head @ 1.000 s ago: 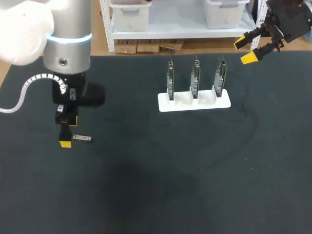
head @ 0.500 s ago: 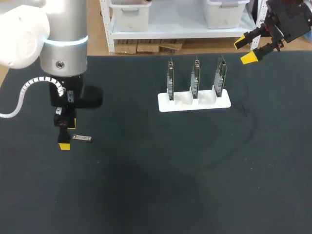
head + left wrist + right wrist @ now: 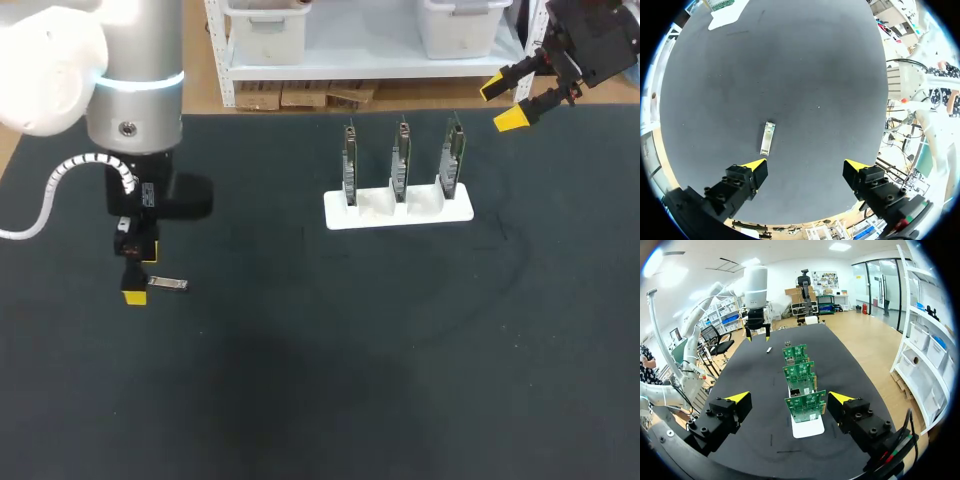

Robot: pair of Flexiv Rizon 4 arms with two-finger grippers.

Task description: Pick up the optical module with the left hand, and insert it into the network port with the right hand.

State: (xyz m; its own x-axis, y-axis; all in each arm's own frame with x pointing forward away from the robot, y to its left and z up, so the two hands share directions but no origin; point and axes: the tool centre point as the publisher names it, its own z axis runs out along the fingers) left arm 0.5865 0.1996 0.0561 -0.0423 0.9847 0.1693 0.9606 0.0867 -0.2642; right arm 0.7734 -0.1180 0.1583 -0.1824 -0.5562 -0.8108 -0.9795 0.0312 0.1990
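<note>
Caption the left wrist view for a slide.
Open left gripper hangs above the black table, optical module lying just ahead.

This is a robotics lab set up for electronics work. My left arm point(image 3: 135, 90) and right arm point(image 3: 590, 40) hang over a dark matted table point(image 3: 350, 390), where a white stand point(image 3: 400, 213) holds three green circuit boards point(image 3: 799, 371) upright in a row.
</note>
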